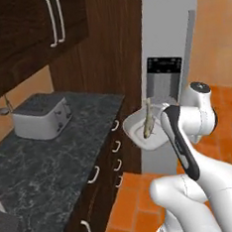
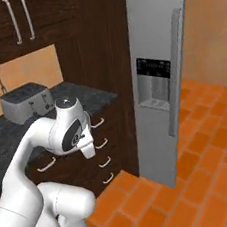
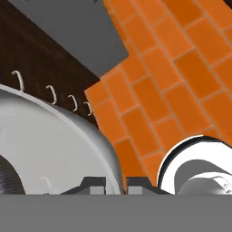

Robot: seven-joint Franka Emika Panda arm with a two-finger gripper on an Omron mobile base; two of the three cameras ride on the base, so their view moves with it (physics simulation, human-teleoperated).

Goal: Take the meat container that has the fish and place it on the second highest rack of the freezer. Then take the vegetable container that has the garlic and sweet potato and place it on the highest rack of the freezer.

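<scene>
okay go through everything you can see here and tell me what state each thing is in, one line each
freezer: door open.
fish: lying in its container.
container: lifted off the counter, held up in front of the freezer.
gripper: shut on the container's rim.
toaster: upright on the counter, slots empty.
drawers: closed.

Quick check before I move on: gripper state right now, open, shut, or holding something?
Gripper: shut on the rim of the round white meat container, which carries the small olive-brown fish in front of the tall grey freezer.
</scene>
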